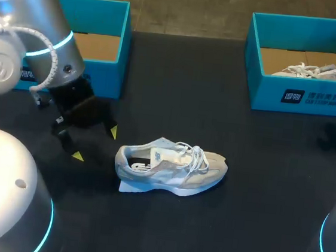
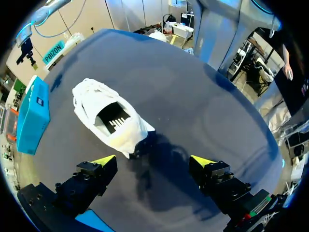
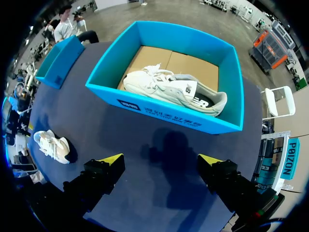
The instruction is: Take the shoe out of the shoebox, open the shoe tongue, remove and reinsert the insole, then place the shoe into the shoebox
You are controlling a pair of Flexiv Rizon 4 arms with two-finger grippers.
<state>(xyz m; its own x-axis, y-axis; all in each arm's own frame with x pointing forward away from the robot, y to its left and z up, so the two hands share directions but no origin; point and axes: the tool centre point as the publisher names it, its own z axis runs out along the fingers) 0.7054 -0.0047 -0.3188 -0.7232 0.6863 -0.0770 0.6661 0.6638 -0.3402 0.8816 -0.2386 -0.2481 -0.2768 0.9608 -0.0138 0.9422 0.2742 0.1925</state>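
Your shoe [image 1: 173, 165] stands on its sole on the tabletop [image 1: 228, 126], out of any box. Its long axis runs 9 to 3 o'clock in the head view, heel at 9. The left gripper [image 1: 96, 144] sits just off the heel with its fingers spread and empty. The right gripper [image 3: 161, 159], fingers also released, hovers well apart by the right shoebox [image 3: 164, 116], which holds another shoe [image 3: 174, 92]. The left arm is nearer.

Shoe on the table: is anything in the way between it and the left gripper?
Nothing visible. The left gripper hangs open just off the heel end of the shoe, with only bare table between them.
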